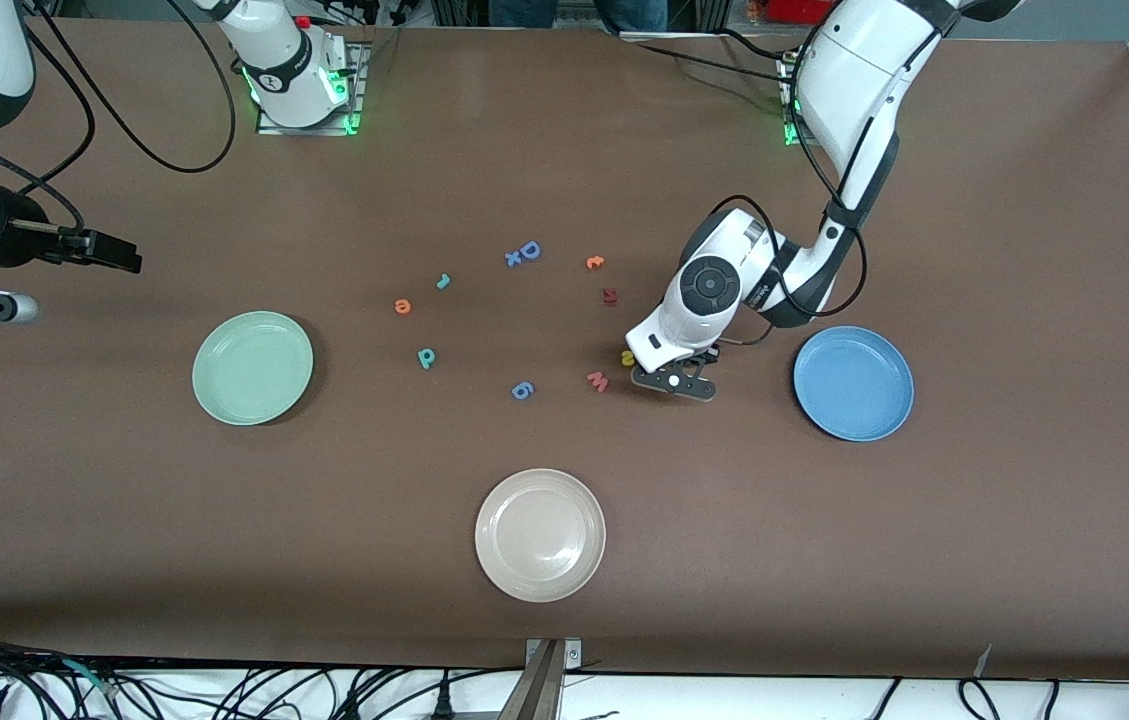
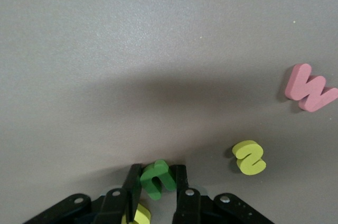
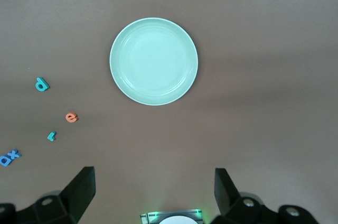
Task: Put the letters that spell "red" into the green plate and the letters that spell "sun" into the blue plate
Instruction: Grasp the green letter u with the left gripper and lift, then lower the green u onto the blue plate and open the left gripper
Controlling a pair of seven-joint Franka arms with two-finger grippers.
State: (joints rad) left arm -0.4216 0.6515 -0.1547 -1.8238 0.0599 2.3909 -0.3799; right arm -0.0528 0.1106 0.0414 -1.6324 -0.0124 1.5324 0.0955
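Left gripper (image 2: pixel 157 195) is down at the table between the pink "w" (image 1: pixel 598 380) and the blue plate (image 1: pixel 854 383), jaws closed in on the green "n" (image 2: pixel 157 179), one finger against each side. Yellow "u" (image 2: pixel 138 215) sits just beside the "n", partly hidden under a finger. Yellow "s" (image 2: pixel 249 157) lies on the table near the gripper, toward the "w". Blue plate holds nothing.

Right gripper (image 3: pixel 153 192) waits high over the right arm's end of the table, above the green plate (image 3: pixel 153 61), jaws wide open, gripping nothing. Green plate holds nothing.

Teal "r" (image 1: pixel 443 281), orange "e" (image 1: pixel 402 306) and teal "d" (image 1: pixel 426 357) lie loose mid-table, apart from each other, between the green plate and the blue "D" (image 1: pixel 529 250). Beige-white plate (image 1: pixel 540 535) sits nearest the front camera.
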